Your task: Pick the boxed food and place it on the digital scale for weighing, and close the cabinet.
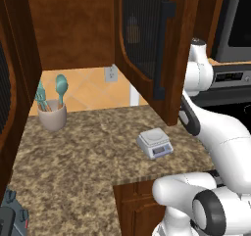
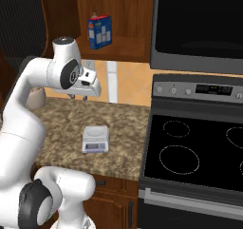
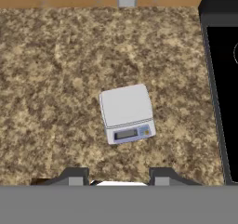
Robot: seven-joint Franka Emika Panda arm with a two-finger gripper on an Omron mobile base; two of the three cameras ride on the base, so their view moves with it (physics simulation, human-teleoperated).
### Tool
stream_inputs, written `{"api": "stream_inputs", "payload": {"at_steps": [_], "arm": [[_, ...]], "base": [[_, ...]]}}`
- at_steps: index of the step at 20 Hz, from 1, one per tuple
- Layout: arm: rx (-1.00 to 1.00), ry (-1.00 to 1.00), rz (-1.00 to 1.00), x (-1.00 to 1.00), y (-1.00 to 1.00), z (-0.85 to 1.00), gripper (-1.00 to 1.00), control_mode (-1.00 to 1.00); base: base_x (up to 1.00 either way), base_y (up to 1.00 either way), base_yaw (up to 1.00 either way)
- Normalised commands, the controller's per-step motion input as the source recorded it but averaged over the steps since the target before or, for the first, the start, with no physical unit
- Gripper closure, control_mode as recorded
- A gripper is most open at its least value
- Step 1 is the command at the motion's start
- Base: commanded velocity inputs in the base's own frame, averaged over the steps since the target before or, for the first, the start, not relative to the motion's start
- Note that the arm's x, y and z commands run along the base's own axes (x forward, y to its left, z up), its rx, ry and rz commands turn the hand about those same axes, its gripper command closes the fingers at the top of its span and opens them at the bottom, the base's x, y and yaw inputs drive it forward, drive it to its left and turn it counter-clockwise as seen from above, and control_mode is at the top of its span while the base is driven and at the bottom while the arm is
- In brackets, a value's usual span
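Gripper (image 3: 116, 176) hangs over the granite counter (image 3: 56, 79) w/ nothing between its parted tips, pointing down at the digital scale (image 3: 126, 112) (smooth grey square, platform bare). The boxed food (image 2: 99, 32) stands upright on the shelf of the open cabinet (image 1: 149, 49), so it's up and behind the hand; the reach has to go upward.

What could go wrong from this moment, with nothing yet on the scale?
1. The open cabinet door hangs beside the arm; reaching for the blue box on the shelf could clip it.
2. The digital scale is small and skewed, near the stove; a carton set off-centre may tip.
3. The open gripper hovers far below the shelf.
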Motion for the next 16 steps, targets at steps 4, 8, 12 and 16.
{"api": "stream_inputs", "payload": {"at_steps": [4, 8, 12, 16], "arm": [[0.0, -0.04, 0.0, -0.27, 0.0, 0.0, -1.0, -1.0], [0.0, -0.23, 0.0, -0.46, -0.02, 0.12, -1.0, -1.0], [0.0, -0.26, 0.0, -0.16, 0.0, 0.55, -1.0, -1.0], [0.0, -0.2, 0.0, -0.03, 0.0, 0.71, -1.0, -1.0]], "base": [[0.0, 0.0, 0.0], [0.0, 0.0, 0.0], [0.0, 0.0, 0.0], [0.0, 0.0, 0.0]]}}
